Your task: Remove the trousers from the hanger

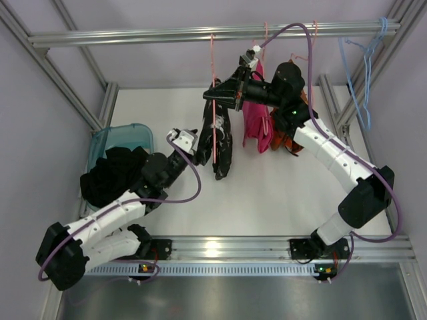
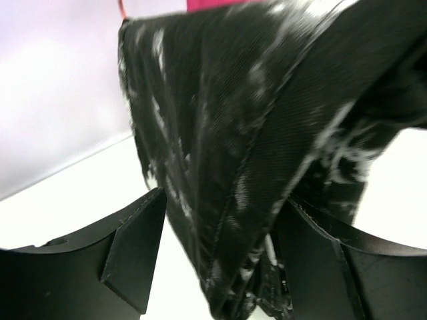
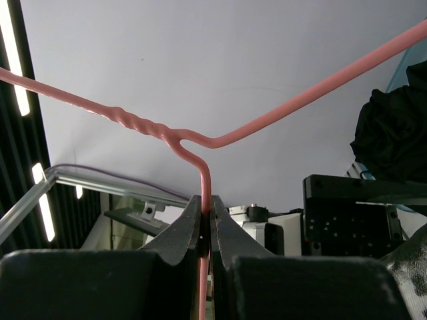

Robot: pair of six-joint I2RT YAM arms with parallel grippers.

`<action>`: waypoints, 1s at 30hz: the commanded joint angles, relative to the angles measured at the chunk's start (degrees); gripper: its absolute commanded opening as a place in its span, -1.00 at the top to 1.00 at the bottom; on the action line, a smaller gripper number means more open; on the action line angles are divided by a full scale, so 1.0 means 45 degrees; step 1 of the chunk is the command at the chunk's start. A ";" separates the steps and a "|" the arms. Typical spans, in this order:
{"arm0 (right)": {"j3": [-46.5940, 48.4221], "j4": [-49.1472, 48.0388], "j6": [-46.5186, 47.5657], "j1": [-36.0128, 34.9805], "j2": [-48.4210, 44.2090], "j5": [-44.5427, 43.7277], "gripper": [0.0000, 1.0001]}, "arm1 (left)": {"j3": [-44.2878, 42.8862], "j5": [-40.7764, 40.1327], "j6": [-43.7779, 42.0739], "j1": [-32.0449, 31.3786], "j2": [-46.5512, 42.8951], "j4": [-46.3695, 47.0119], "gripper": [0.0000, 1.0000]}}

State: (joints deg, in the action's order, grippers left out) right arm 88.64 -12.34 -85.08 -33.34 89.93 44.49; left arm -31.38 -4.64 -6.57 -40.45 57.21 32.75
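White tabletop (image 1: 280, 193) under an aluminium frame; the overhead rail (image 1: 133, 35) serves as the landmark for all positions.

- Location: the hanger (image 1: 213, 87) hangs from the rail. The trousers (image 1: 219, 143) are draped over it as a long narrow bundle, well below the rail, with the lower end near the tabletop. A magenta garment (image 1: 255, 127) hangs from the same rail just beside them.
- Right gripper (image 3: 206, 207): fingers pressed together on the hanger's pink wire, just below its twisted neck, not far under the rail. This steadies the hanger.
- Left gripper (image 2: 220, 233): jaws spread, one on each side of the bundle's left edge. Fabric lies between the pads but is not pinched.
- Handling (judgement): light, limp woven cloth with no stiffness. It will sag and follow a pull, and could slide unevenly off the thin wire. The wire looks springy, so the hanger may swing under the rail.
- Where to take hold (judgement): close on a thick fold at the bottom end, catching all layers. Then draw one leg down and away from the rail.
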 commanded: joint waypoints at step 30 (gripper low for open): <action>0.0732 -0.1985 0.0273 -0.0051 -0.1059 0.0055 1.00 | -0.0293 -0.0512 -0.0376 0.0179 0.0237 0.0124 -0.24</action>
State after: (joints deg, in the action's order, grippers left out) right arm 88.64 -12.36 -85.06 -33.32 89.95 44.49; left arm -32.16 -8.29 -7.27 -39.90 60.34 31.11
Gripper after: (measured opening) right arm 0.028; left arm 0.616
